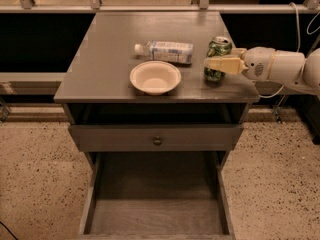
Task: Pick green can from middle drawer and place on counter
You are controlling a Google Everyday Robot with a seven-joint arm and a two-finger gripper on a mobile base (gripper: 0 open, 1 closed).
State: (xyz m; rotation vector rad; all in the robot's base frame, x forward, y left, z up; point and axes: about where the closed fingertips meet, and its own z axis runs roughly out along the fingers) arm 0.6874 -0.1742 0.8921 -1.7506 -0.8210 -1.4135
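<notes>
The green can [219, 46] stands upright on the counter [110, 49] near its right edge. My gripper [214, 60] reaches in from the right at can height and is open around the can, with one cream finger [222, 65] across its front and the other behind it. The middle drawer [155, 219] is pulled out at the bottom of the view, and its wood-grain floor is bare.
A white bowl [155, 77] sits on the counter's front middle. A clear plastic bottle [167, 51] lies on its side behind the bowl, left of the can. A partly open drawer with a round knob [157, 140] is above the wide-open one. Speckled floor surrounds the cabinet.
</notes>
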